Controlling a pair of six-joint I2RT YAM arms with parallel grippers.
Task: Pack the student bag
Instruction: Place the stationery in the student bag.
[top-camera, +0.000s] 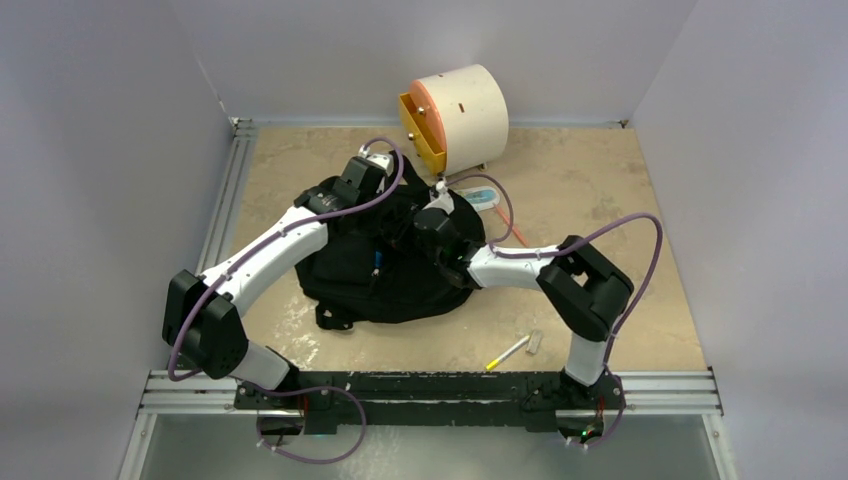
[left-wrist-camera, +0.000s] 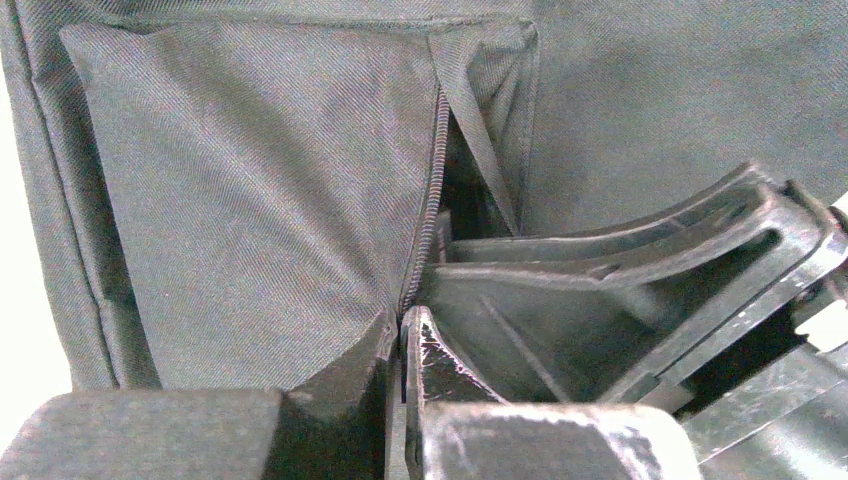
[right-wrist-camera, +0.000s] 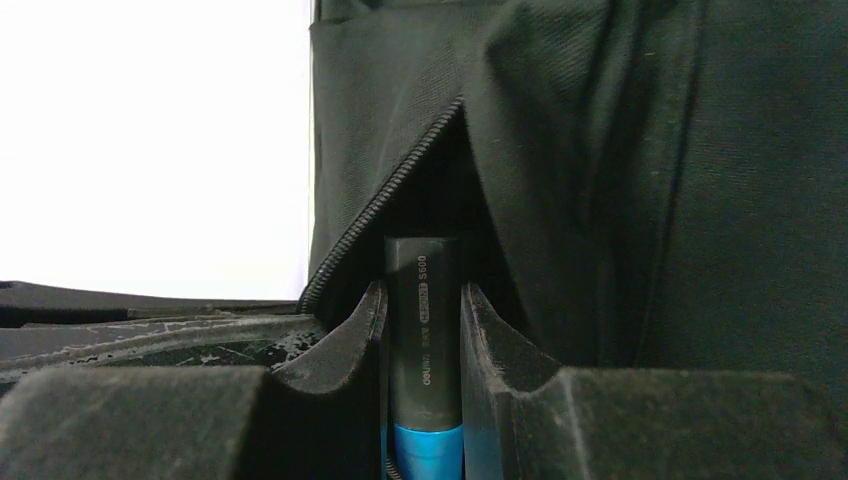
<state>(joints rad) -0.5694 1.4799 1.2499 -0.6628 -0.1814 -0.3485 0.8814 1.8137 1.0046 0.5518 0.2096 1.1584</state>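
The student bag (top-camera: 385, 275) lies on the counter (top-camera: 620, 200) under both tools. The left tool (left-wrist-camera: 400, 325) pinches its zipper edge. Just to its right, the right tool (right-wrist-camera: 422, 300) holds a marker (right-wrist-camera: 423, 330) at the opening. A drawer box (top-camera: 460, 118) stands beyond them.

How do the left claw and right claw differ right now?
The left claw is shut, pinching the student bag's zipper edge; the right claw grips a dark marker with a blue band. Left jaws nearly meet; right jaws stand apart around the marker. Both sit at the bag's opening.

White arms (top-camera: 285, 245); black joints (top-camera: 205, 322); purple cables (top-camera: 650, 217)
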